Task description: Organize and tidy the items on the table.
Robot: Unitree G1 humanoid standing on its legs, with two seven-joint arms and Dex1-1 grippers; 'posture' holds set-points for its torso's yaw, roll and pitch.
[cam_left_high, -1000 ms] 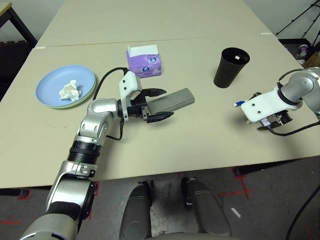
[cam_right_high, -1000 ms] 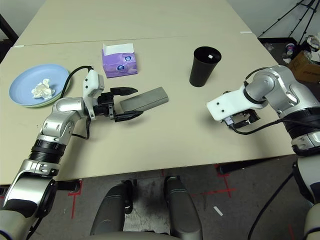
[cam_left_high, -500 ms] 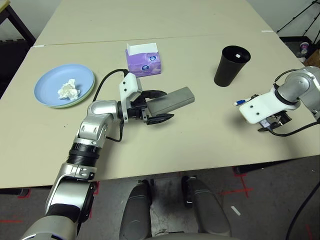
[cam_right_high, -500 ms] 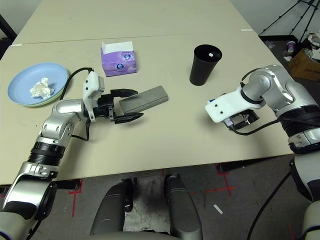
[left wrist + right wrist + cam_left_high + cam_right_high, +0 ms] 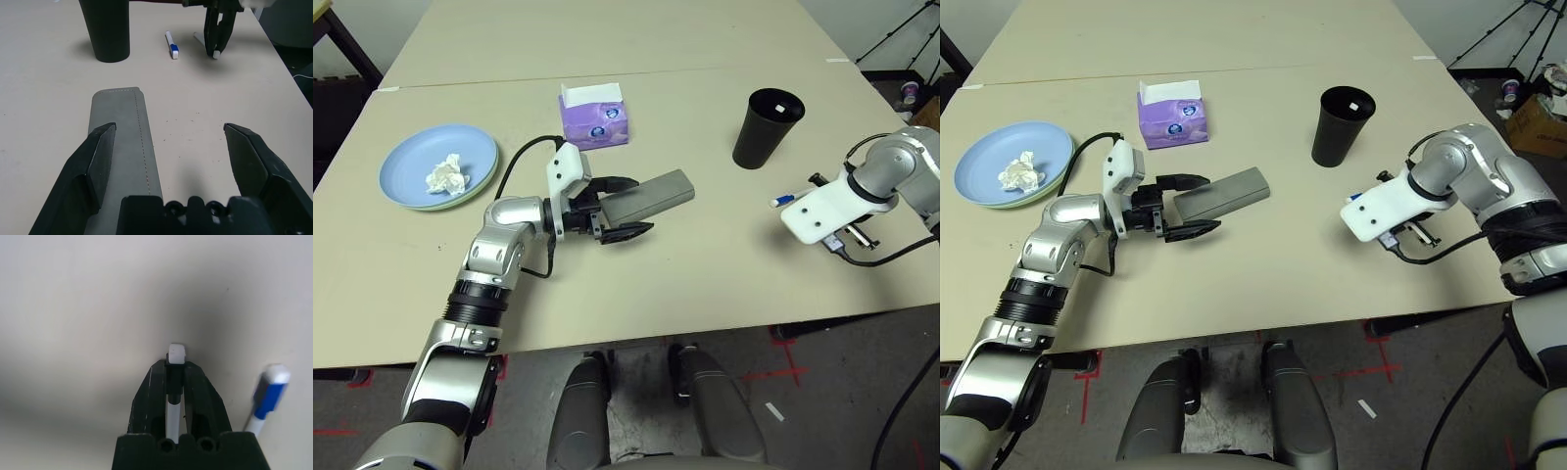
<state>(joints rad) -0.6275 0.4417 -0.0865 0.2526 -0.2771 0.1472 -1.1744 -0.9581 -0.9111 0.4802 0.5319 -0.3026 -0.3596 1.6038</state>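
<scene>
Beige and smooth, the table (image 5: 705, 264) takes up most of what we see, and a second top of the same colour butts against its far edge. Beyond it we make out dark floor with red tape marks near our feet and tripod legs at the far right corner.

We count two plates, a light blue one (image 5: 421, 162) stacked on a pale green one (image 5: 491, 174), at the far left of the table; a crumpled tissue (image 5: 448, 176) lies in the blue one. One black cup (image 5: 764, 129) stands upright at the far right; we cannot tell what is inside it. One purple tissue box (image 5: 595, 119) sits between plates and cup, further back.

One grey glasses case (image 5: 651, 197) lies near the middle of the table. Our left gripper (image 5: 166, 147) is level with its two black fingers spread wide; one finger (image 5: 95, 159) lies over the near end of the case and the other is well to its side, so the case is not pinched.

We count two pens. One with a blue cap (image 5: 269, 394) lies flat on the table near the cup. Our right gripper (image 5: 175, 377) points down just beside it, fingers pressed together on the second, white pen (image 5: 176, 355), whose tip pokes out past the fingertips.
</scene>
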